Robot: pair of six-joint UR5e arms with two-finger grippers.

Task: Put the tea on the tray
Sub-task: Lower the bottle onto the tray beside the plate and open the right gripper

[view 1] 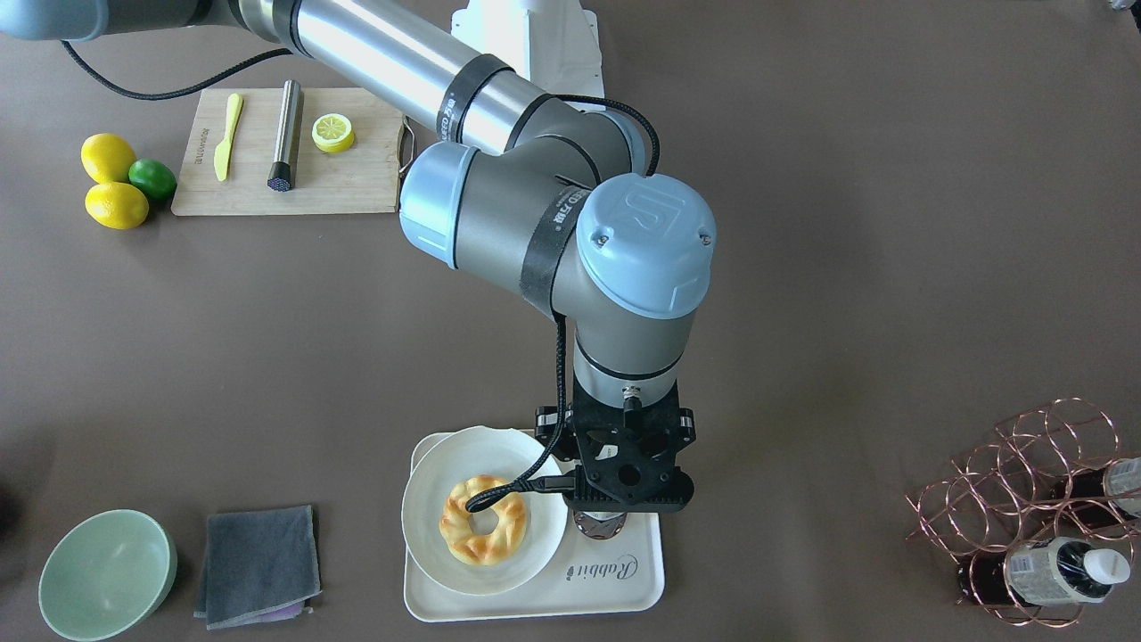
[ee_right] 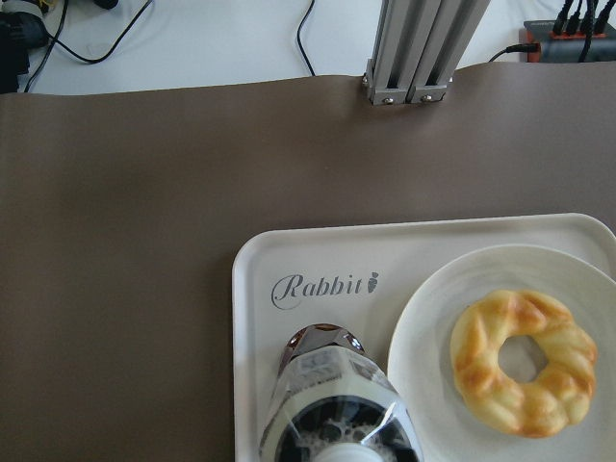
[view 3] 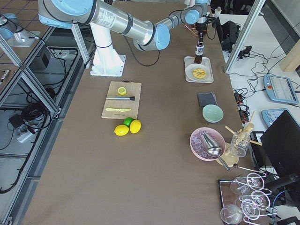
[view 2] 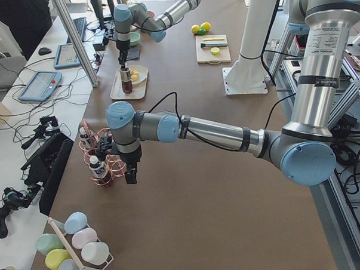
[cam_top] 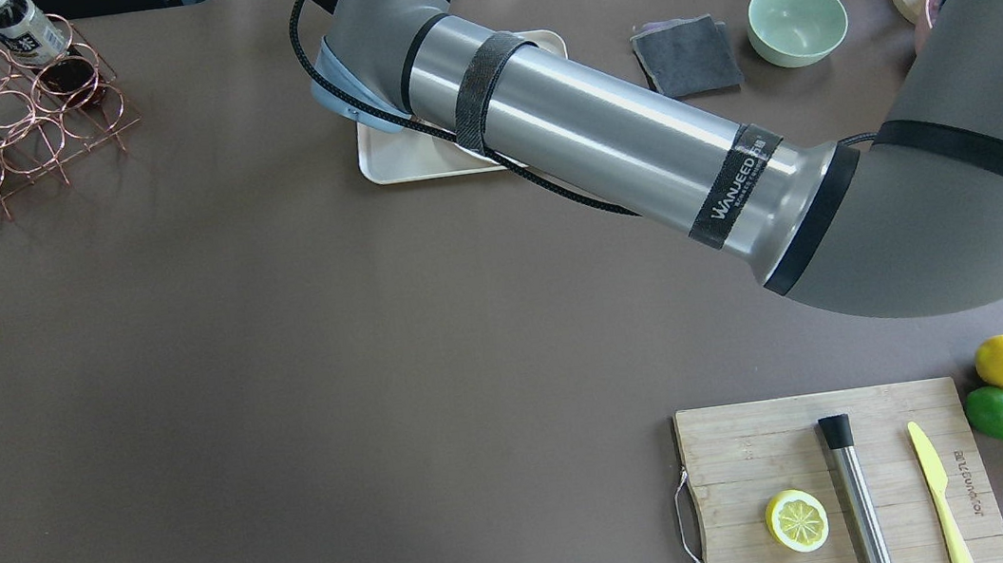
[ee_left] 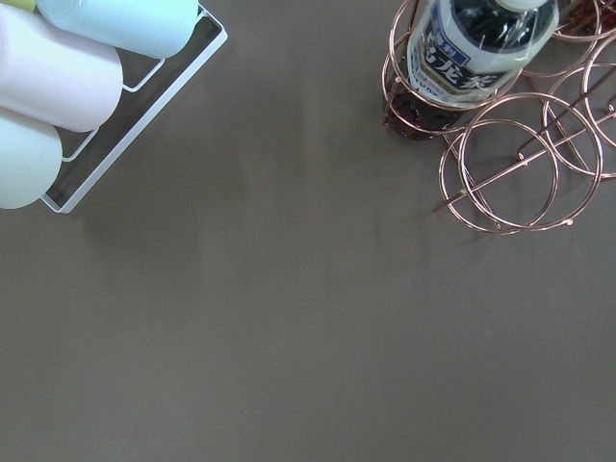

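Tea (view 1: 599,526) is showing only as a dark reddish base under the right gripper (view 1: 627,489), which is hanging straight over it. The gripper's body is hiding its fingers, so I cannot tell whether they are clamping the bottle. The base is sitting on the bare part of the tray (view 1: 535,599), beside the round plate (view 1: 428,499) carrying a ring pastry (view 1: 484,532). Grey script lettering (view 1: 604,568) just beside it is reading "Rabbit", upside down from this side.

From overhead, the right arm (cam_top: 598,131) is stretching across the tray and covering the tea. A black strap (cam_top: 735,183) on the forearm is reading "WANJEED".

From the table's left end, the far gripper is reaching down onto the bottle's cap. The tea's long axis is running vertically, cap up and base down at the tray's near end. The left gripper (view 2: 131,175) is hanging beside a copper wire rack (view 2: 100,165); I cannot tell its grip.

From the right end, the bottle is standing upright at the tray's far end, beyond the plate.

The left wrist camera is looking down on a racked bottle (ee_left: 481,48) whose dark blue label is carrying white characters I cannot read.

The right wrist camera is looking down the tea's length. The cap is lying nearest the lens, the label's print blurred, and the base is sitting just below "Rabbit". No fingers are in frame.
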